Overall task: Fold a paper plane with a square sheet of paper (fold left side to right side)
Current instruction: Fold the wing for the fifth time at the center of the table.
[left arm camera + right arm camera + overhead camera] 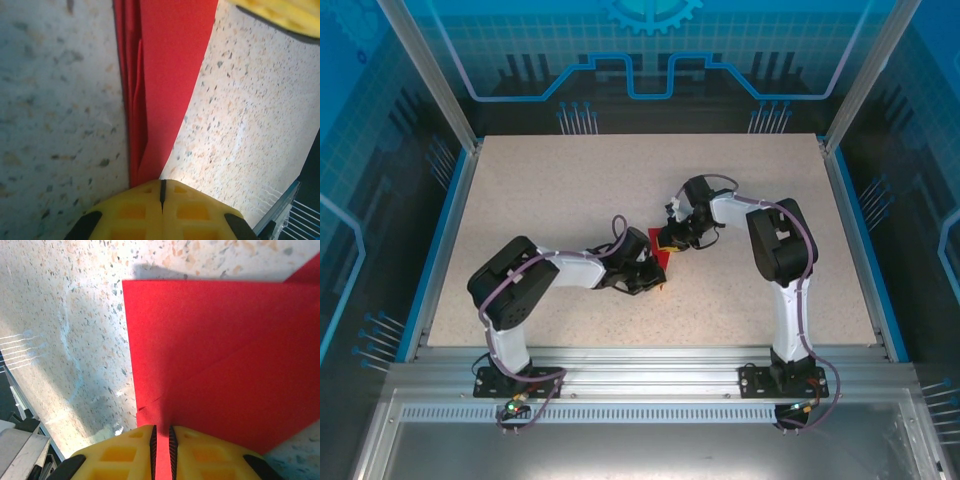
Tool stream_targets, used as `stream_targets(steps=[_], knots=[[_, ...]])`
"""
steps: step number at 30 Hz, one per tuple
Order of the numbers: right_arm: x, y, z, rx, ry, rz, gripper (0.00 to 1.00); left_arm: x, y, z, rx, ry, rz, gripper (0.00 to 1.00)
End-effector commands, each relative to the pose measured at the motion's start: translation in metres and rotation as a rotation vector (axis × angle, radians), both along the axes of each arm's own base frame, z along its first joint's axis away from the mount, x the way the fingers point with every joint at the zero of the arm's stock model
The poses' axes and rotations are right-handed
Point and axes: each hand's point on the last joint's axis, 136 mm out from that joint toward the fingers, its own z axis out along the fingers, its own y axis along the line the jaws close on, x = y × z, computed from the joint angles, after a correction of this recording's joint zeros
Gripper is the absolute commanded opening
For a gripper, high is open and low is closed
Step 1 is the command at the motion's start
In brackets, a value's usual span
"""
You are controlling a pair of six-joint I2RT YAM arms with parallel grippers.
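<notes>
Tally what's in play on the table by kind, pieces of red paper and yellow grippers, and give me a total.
Red paper: 1
Yellow grippers: 2, the left gripper and the right gripper
Total: 3

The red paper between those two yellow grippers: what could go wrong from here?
Tearing: if the right gripper pinches the red paper while the shut left gripper sits at its narrow end, pulling apart could rip it. Slipping: the thin sheet might slide out of the pinch and skew the layered folds.
</notes>
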Motion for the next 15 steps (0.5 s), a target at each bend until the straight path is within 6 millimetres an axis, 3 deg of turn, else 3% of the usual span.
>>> stream_targets(steps=[1, 9, 12, 15], knots=[[0.015, -0.006, -0.014, -0.047, -0.041, -0.016, 0.18, -0.07, 0.022, -0.034, 0.115, 0.238, -0.067, 0.03], [0.022, 0.0, -0.002, -0.015, -0.069, -0.01, 0.18, -0.07, 0.016, 0.007, 0.046, 0.148, -0.095, 0.05], [0.026, 0.0, 0.022, -0.005, -0.116, -0.004, 0.19, -0.062, 0.021, 0.037, 0.025, 0.065, -0.093, 0.06], [0.029, -0.003, 0.054, -0.013, -0.184, 0.001, 0.26, -0.049, 0.043, 0.071, 0.066, -0.044, -0.062, 0.08]])
